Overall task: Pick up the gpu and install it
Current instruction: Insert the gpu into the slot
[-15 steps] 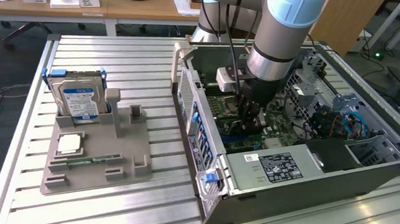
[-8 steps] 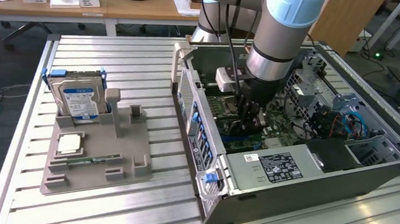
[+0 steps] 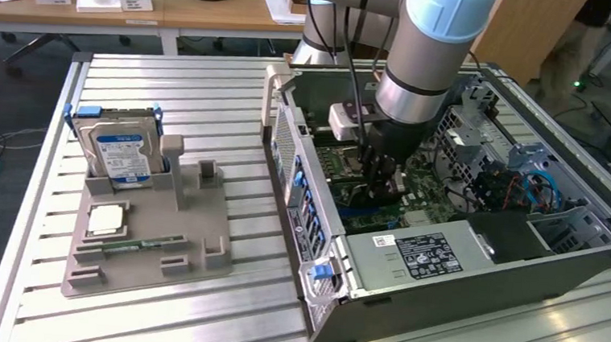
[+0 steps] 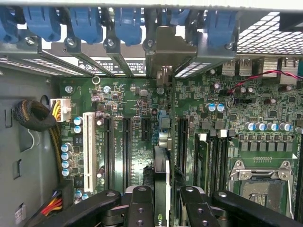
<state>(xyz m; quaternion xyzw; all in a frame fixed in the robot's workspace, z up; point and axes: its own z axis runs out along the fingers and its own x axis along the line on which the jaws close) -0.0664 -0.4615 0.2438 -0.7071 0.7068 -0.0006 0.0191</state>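
Reaches down into the open grey metal computer case [image 3: 458, 299] on the slatted metal desk [image 3: 182, 90], with the black gripper [image 3: 382, 184] low over the green motherboard [image 4: 137, 101]. Pinches the gpu [image 4: 162, 172] — a thin, flat, dark card, seen edge-on from the wrist — between the jaws, one pressed to each face. Holds it upright just above the motherboard, among the long black expansion slots [image 4: 127, 146], pointing toward the row of blue plastic retention clips [image 4: 85, 23] at the motherboard's rear edge. Cannot tell whether touching a slot with the lower edge or hanging just clear, nor name the slot directly beneath.

Judged as mid-installation, not visibly seated yet. Plenty to go wrong from here. Lowered slightly off the slot line, could land the card's edge on the small blue-topped capacitors [image 4: 66, 156] and chips beside the slots and scrape or bend them. Tilted in the grip, could enter one end first and jam. Pushed hard while misaligned, could flex the motherboard or slide the card through the jaws. Could also snag the card's far end on the case's rear wall instead of meeting its opening.

Well away from the motherboard, outside the case: a grey plastic tray [image 3: 150, 241] with a silver hard drive with a blue-white label [image 3: 122, 154] and a narrow green memory stick [image 3: 133, 245], no part of this step.
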